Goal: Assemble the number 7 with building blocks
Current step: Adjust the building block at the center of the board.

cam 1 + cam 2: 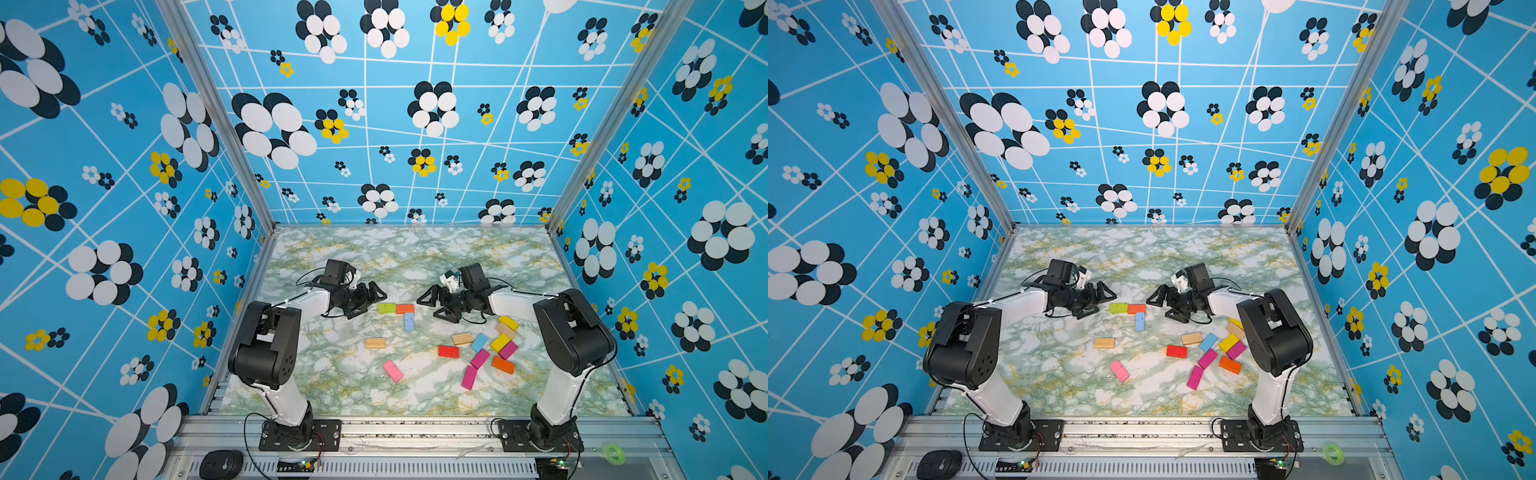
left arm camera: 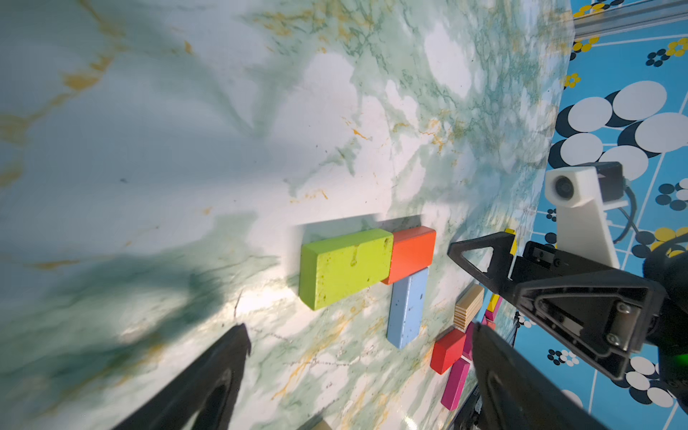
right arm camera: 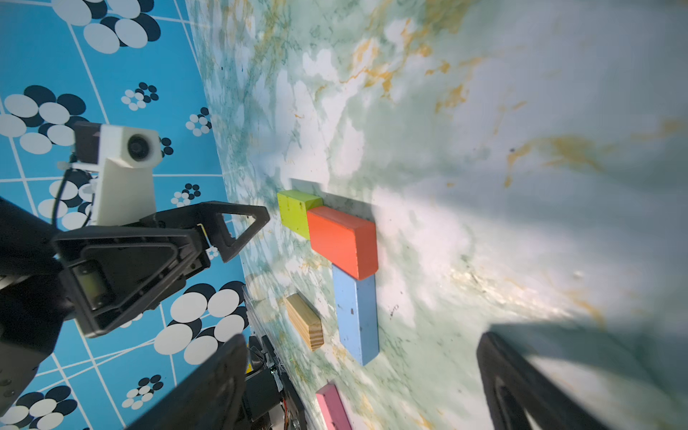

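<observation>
My left tool (image 1: 371,304) and right tool (image 1: 428,308), both spread and empty, flank the green block (image 1: 386,308) and orange block (image 1: 404,308), seemingly touching.

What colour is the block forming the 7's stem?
Stem block is light blue; best in right wrist view.

Arms: The left arm (image 1: 266,353) and right arm (image 1: 575,338) wear glossy white shells over their links, broken by bulky black joint housings.
Shoulder: A ring of small holes (image 1: 286,368) dots one black housing.
Bases: Each arm rises from a black plate (image 1: 328,434) fixed with silver bolts.
Cables: Thin black cables (image 3: 56,203) loop beside the wrists and bases; white ties cinch the links.
Wrist cameras: A white block with a round dark lens (image 3: 128,149) tops a white wedge bracket.
Fingers: The black fingers (image 3: 247,235) are open triangular frames, set on a moulded black housing (image 2: 580,298) studded with small screws.
</observation>
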`<state>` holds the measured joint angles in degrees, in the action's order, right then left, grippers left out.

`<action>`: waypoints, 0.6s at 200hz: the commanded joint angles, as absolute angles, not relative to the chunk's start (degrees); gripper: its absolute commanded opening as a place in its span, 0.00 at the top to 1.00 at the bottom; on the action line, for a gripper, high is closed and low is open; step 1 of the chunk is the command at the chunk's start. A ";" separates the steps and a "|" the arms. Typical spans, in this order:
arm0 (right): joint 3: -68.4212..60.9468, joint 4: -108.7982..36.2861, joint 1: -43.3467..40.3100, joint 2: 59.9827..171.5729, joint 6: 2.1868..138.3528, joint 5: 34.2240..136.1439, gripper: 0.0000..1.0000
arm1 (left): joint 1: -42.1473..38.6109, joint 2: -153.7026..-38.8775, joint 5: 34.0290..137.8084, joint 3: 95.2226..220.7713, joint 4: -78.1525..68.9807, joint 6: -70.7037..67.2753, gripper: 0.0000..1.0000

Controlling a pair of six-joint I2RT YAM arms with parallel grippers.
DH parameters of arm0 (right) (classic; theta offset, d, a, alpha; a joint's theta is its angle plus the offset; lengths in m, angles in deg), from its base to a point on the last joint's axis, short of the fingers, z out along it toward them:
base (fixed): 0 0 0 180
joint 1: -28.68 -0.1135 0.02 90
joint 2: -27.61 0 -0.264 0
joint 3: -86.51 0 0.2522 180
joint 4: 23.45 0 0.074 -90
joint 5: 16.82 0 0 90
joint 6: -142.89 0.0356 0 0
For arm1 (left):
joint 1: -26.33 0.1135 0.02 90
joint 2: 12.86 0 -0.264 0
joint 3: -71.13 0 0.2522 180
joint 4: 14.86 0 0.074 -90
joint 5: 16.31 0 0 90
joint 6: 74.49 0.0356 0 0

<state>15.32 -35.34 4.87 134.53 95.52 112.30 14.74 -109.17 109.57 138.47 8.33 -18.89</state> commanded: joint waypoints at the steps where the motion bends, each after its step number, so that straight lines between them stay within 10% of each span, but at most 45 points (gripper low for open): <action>1: 12.58 -37.50 3.32 137.30 94.49 111.50 0.02 | 15.08 -103.89 108.25 136.95 14.17 -15.45 0.04; 120: 7.99 -33.89 -0.34 143.96 97.88 112.78 0.02 | 16.40 -91.34 108.81 128.95 16.69 -15.72 0.03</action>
<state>8.05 -32.61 0.91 141.19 96.74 113.65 15.85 -92.91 108.76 130.10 15.39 -16.77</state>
